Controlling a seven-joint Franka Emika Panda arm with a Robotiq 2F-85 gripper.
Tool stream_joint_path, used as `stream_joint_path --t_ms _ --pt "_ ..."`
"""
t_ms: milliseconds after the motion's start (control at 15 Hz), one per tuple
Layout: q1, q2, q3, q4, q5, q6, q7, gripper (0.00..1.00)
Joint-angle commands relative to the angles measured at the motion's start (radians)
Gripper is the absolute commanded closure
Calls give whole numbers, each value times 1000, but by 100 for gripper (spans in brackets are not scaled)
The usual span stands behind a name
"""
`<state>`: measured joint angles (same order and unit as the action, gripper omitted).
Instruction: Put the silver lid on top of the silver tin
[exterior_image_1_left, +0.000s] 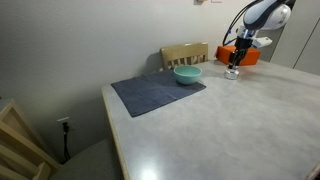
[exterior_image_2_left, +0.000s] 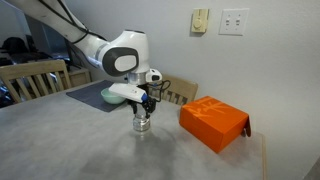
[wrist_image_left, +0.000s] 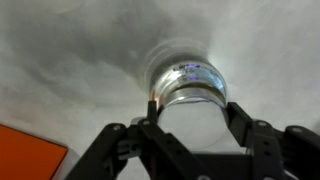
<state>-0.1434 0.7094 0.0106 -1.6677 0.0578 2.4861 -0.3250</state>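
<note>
The silver tin (wrist_image_left: 186, 78) stands on the grey table, seen from above in the wrist view with a shiny rim. It also shows in both exterior views (exterior_image_2_left: 142, 125) (exterior_image_1_left: 233, 74), next to the orange box. My gripper (wrist_image_left: 192, 108) is right above it, its two fingers closed on the edges of the flat round silver lid (wrist_image_left: 190, 128). The lid is held just over the tin's opening, partly covering it. In the exterior views the gripper (exterior_image_2_left: 146, 104) (exterior_image_1_left: 233, 63) points down at the tin, and the lid is too small to make out.
An orange box (exterior_image_2_left: 213, 122) (exterior_image_1_left: 241, 54) (wrist_image_left: 25, 155) lies close beside the tin. A teal bowl (exterior_image_1_left: 187, 75) sits on a dark grey mat (exterior_image_1_left: 155, 93). Wooden chairs (exterior_image_1_left: 185, 53) (exterior_image_2_left: 35, 78) stand at the table edges.
</note>
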Motion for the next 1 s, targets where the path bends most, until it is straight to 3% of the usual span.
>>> stream_joint_path --t_ms 0,400,933 --pt "-1 -43 12 -114 -21 132 3 56" --pt "-29 -68 42 -219 -12 303 -13 56" --pt "-53 -110 77 -314 -17 415 -8 56"
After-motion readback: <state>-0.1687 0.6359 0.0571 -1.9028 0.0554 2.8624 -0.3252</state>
